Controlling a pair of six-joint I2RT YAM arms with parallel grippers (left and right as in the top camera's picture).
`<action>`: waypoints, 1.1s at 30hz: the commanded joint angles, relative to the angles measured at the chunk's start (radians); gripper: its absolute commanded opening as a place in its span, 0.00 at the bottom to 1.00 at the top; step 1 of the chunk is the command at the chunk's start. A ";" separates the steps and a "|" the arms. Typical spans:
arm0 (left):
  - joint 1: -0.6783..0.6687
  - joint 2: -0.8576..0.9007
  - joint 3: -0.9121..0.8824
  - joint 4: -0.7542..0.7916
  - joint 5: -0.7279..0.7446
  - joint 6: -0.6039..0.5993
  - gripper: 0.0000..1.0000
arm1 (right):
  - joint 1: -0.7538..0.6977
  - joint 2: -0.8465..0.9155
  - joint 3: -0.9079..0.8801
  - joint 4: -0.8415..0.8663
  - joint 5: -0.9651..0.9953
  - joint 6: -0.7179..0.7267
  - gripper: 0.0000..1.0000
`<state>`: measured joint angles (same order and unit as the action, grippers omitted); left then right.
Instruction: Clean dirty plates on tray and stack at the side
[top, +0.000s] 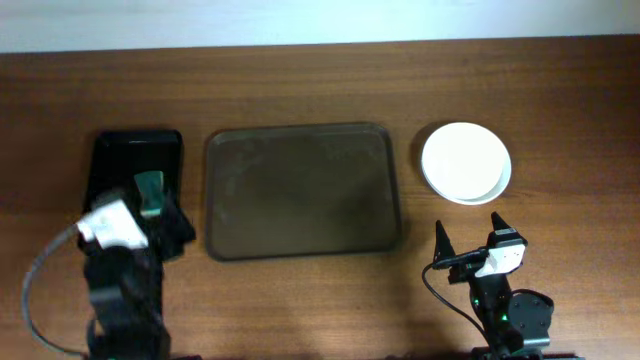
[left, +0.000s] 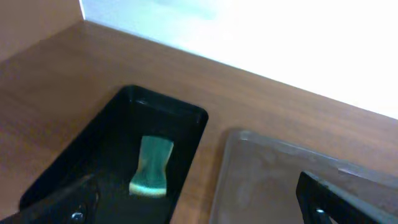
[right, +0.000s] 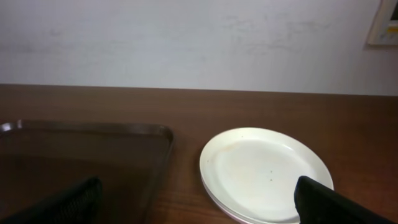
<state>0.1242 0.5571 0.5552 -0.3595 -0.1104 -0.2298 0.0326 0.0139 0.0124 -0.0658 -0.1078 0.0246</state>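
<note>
Right of the tray (top: 300, 190), on the tabletop (top: 560, 90), we note the plates (top: 465, 162) stacked, a white one on top. Right fingers (right: 329, 199) apart, near side of the stack, not touching. Left fingers (left: 326, 196) apart above a narrow black tray (left: 99, 155) with a green sponge (left: 151, 167) lying inside, just left of the tray.
</note>
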 joint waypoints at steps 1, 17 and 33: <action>-0.011 -0.163 -0.194 0.160 0.017 -0.008 0.99 | 0.007 -0.006 -0.007 -0.002 -0.013 -0.002 0.98; -0.091 -0.552 -0.546 0.286 0.002 0.201 0.99 | 0.007 -0.006 -0.007 -0.002 -0.013 -0.002 0.98; -0.091 -0.552 -0.546 0.286 0.002 0.201 0.99 | 0.007 -0.006 -0.007 -0.002 -0.013 -0.002 0.98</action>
<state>0.0383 0.0139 0.0166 -0.0753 -0.1112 -0.0448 0.0326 0.0147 0.0124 -0.0666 -0.1078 0.0219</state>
